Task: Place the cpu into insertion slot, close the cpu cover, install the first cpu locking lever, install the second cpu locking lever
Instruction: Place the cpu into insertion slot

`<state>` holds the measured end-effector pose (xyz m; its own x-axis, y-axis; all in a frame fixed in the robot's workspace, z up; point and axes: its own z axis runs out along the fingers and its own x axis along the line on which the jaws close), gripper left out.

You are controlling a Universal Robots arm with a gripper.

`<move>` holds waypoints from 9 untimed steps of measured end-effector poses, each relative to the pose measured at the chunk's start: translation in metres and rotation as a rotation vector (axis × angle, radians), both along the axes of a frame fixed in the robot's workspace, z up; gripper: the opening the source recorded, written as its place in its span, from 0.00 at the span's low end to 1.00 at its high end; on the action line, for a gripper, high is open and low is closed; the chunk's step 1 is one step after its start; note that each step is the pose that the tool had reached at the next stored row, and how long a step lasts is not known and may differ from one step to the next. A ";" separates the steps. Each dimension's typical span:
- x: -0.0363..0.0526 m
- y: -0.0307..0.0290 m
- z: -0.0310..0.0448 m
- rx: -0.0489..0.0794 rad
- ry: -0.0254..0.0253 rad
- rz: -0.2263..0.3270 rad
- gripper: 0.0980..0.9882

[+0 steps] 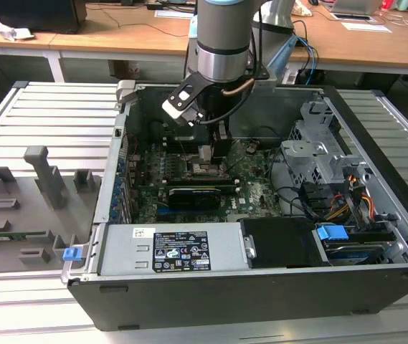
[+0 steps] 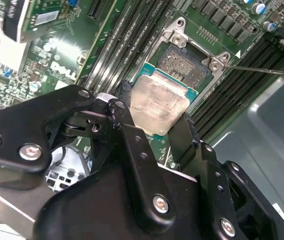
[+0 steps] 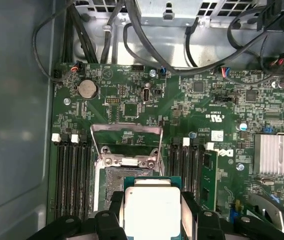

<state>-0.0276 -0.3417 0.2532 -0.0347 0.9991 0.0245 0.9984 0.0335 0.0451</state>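
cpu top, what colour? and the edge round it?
The cpu has a pale silver-grey metal top with a green rim around it, clearest in the first wrist view.

- In the exterior view we look down from above and outside the open case [image 1: 189, 301]. We stand far enough back to see all of it, the arm [image 1: 224, 43] reaching in and the desks [image 1: 103, 36] behind.
- In the first wrist view we look steeply down past the gripper [image 3: 152, 214] onto the board [image 3: 132, 100], fairly near.
- In the second wrist view we sit nearer, behind the gripper's [image 2: 155, 111] links, looking slantwise across the board [image 2: 57, 65].
- Both wrist views share the cpu [image 3: 151, 202] [image 2: 159, 102] and slot [image 3: 114, 180] [image 2: 184, 65]. The exterior view shares the board [image 1: 254, 179] with them.
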 end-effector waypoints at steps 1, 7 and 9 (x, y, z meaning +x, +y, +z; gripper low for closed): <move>-0.0005 0.0009 -0.0014 0.000 0.0000 0.000 0.50; -0.0045 0.0118 -0.0165 0.000 0.0000 -0.004 0.50; -0.0070 0.0123 -0.0203 0.000 0.0000 -0.014 0.50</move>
<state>-0.0346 -0.3295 0.2329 -0.0207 0.9995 0.0245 0.9988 0.0196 0.0452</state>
